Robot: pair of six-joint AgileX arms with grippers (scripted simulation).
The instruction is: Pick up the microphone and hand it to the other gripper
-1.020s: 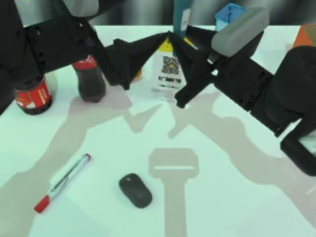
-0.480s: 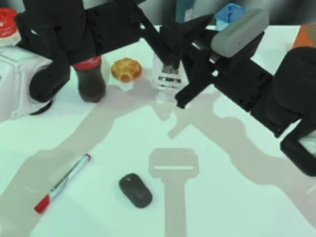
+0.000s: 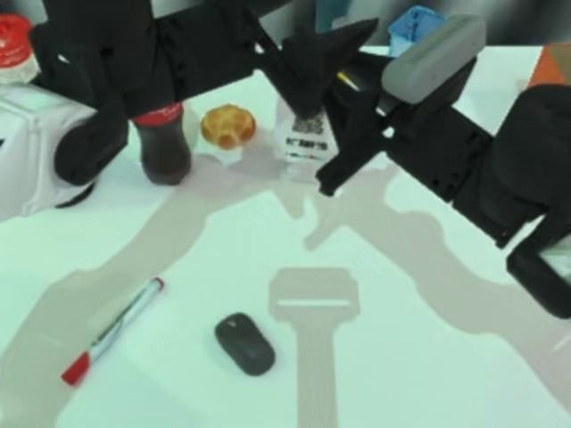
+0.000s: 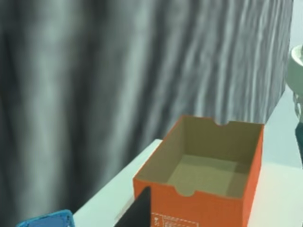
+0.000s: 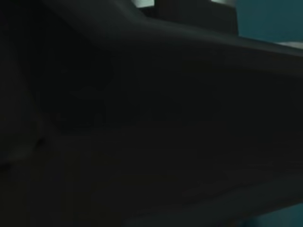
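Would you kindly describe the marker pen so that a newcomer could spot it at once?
Start at the white table and go to its near left corner in the top view. The marker pen lies there slanted, left of the black computer mouse. Its slim white body with red ends marks it out.

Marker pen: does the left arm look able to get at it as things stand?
Probably yes. The marker pen lies alone on open table at front left, the mouse apart from it. The left gripper is at the back centre.

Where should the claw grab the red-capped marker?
Best at the middle of the marker barrel, from straight above, claw closing across its thin width: it lies flat and slanted on the table, nothing beside it.
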